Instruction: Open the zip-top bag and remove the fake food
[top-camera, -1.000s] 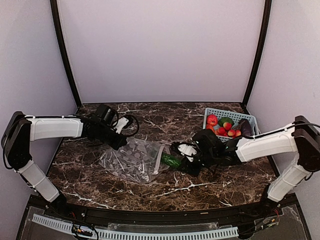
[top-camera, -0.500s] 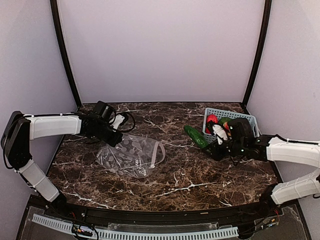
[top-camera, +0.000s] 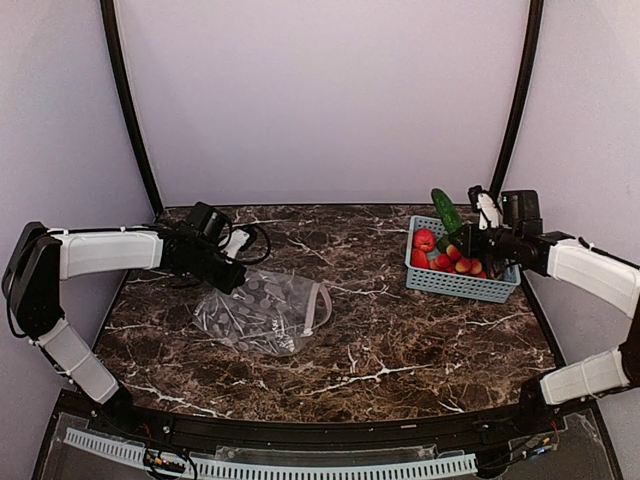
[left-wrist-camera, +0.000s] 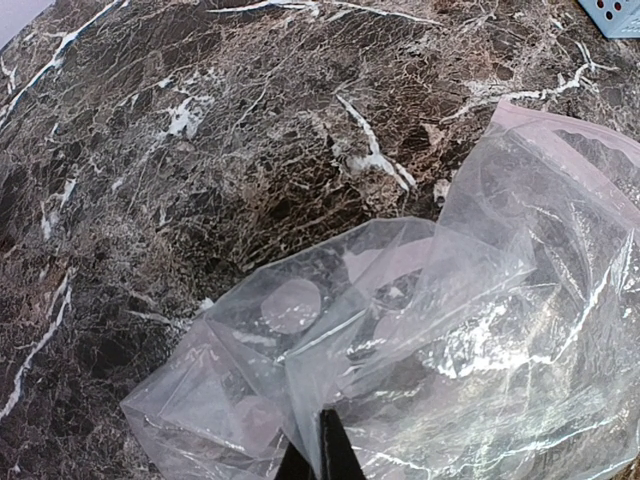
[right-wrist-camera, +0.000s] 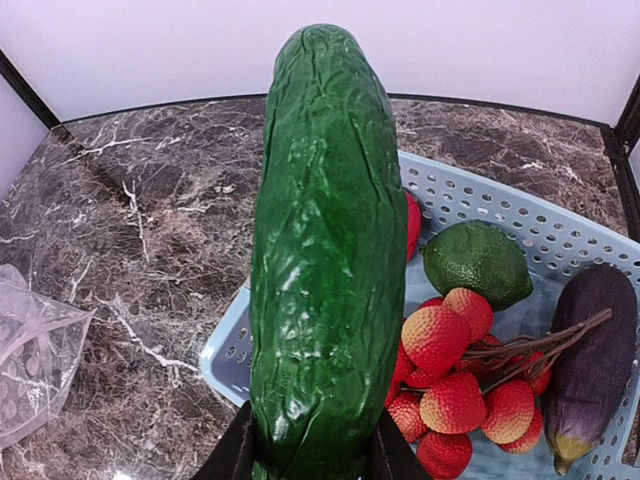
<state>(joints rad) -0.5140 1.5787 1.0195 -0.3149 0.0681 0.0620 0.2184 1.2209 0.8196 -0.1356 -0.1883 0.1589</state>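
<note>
The clear zip-top bag (top-camera: 262, 313) lies crumpled on the marble table, its white zip strip toward the right; it covers the lower right part of the left wrist view (left-wrist-camera: 450, 350). My left gripper (top-camera: 233, 277) is shut, pinching the bag's upper left corner (left-wrist-camera: 310, 440). My right gripper (top-camera: 470, 232) is shut on a dark green cucumber (top-camera: 447, 211), held tilted above the light blue basket (top-camera: 462, 285). In the right wrist view the cucumber (right-wrist-camera: 320, 250) stands between my fingers over the basket's rim (right-wrist-camera: 225, 355). The basket holds a lime (right-wrist-camera: 478, 262), red lychees (right-wrist-camera: 455, 385) and a dark purple eggplant (right-wrist-camera: 592, 350).
The basket stands at the back right corner of the table, near the right wall post (top-camera: 510, 110). A black cable (top-camera: 262, 245) loops by my left wrist. The table's near edge (top-camera: 320, 425) runs along the bottom.
My right gripper carried the cucumber from beside the bag's mouth up and to the right, until it is above the basket. My left gripper stays shut on the bag, which shifted slightly.
</note>
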